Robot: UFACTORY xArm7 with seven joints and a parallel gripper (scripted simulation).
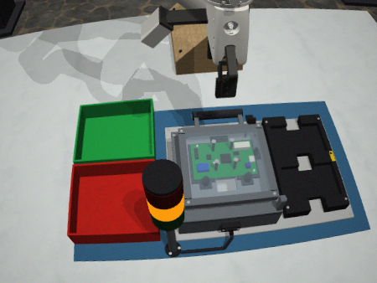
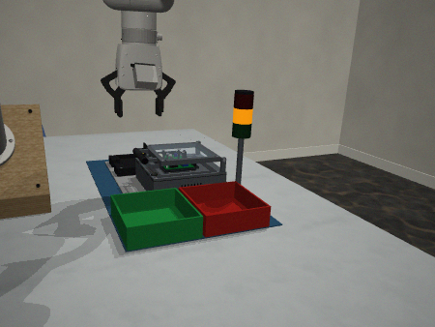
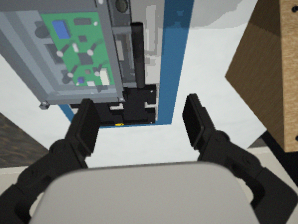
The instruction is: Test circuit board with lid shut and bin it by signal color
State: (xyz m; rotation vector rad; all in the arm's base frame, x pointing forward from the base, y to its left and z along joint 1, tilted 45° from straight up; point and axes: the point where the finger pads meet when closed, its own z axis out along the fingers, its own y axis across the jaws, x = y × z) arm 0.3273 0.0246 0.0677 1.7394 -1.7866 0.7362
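- The wide-open black two-finger gripper (image 2: 138, 107) hangs high, with open air between it and the grey tester box (image 2: 180, 180).
- The clear lid (image 1: 226, 163) lies shut over the green circuit board (image 1: 223, 158), barring it from above.
- The tall signal tower with its amber band lit (image 2: 243, 116) rises beside the tester, by the red bin (image 2: 227, 205).
- The green bin (image 2: 157, 218) and red bin are open from above.
- A wooden block (image 2: 21, 160) stands well apart.
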